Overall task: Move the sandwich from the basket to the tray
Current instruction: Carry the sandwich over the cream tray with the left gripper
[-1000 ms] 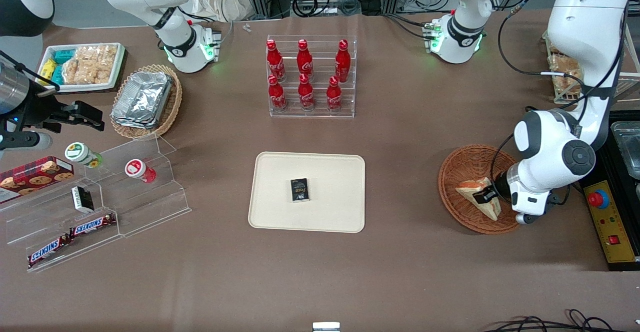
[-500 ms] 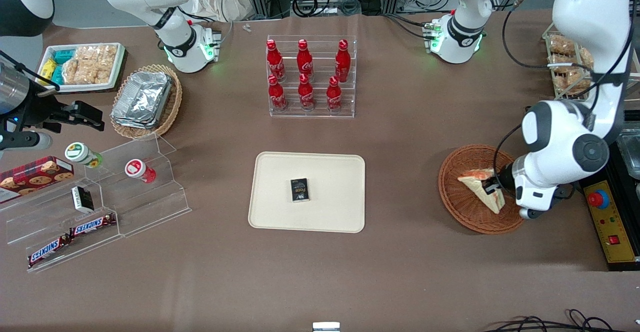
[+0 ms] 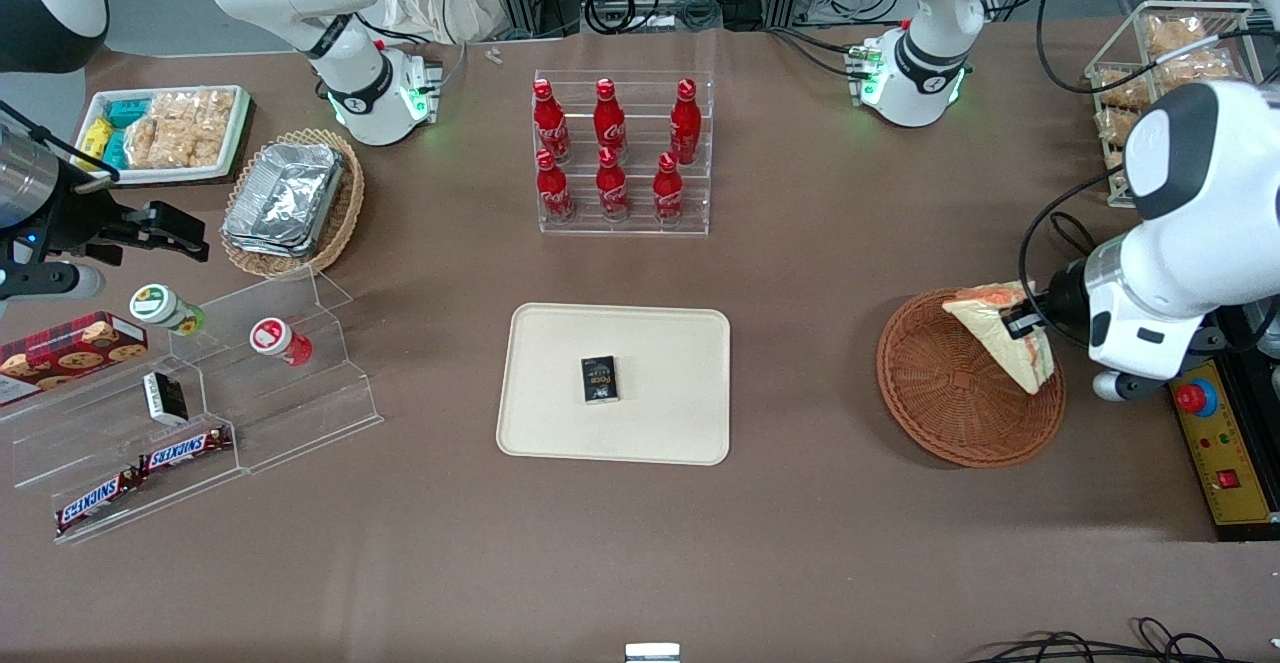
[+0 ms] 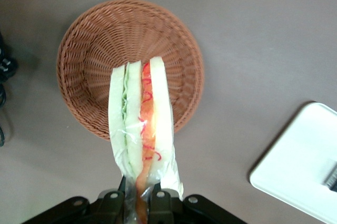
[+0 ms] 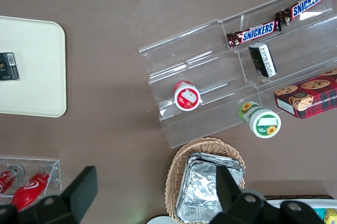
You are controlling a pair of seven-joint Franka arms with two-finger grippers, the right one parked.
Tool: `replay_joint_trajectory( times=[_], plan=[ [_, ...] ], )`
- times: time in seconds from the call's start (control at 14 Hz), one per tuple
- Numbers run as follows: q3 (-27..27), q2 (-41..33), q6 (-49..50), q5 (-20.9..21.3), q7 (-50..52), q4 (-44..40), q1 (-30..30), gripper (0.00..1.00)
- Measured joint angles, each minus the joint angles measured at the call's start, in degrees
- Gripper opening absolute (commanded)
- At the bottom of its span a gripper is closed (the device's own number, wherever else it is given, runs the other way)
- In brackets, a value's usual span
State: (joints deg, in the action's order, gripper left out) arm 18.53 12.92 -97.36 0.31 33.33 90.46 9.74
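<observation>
The end effector (image 3: 1022,326) pinches the sandwich (image 3: 1003,336) by one wrapped corner, above the basket (image 3: 955,403) near the worktop's working-arm end. Its hanging weight could slip from the wrap before reaching the tray (image 3: 660,343), or land on the small dark box (image 3: 599,379).

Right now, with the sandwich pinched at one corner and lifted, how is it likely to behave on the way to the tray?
The sandwich, held by the hand above the basket, looks light. Its soft bread may squash. The clear wrap could let it slip.
</observation>
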Motion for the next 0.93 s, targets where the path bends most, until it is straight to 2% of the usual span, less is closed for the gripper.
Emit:
replay_joint_trajectory(
  times=[0.07, 0.21, 0.43, 0.57, 0.93],
  plan=[
    [1.3, 0.0, 0.5, -0.1, -1.2, -0.8, 0.0, 0.02],
    [5.1, 0.5, 0.4, -0.3, -3.6, -0.9, -0.2, 0.1],
    [10.6, 3.0, -3.7, -0.1, -4.2, -0.9, -2.2, 0.05],
    [11.3, 6.0, -8.8, 1.5, -4.2, -0.8, -6.4, 0.0],
    [11.4, 15.5, -16.5, 8.2, -4.2, -0.8, -15.6, 0.0]
  ],
)
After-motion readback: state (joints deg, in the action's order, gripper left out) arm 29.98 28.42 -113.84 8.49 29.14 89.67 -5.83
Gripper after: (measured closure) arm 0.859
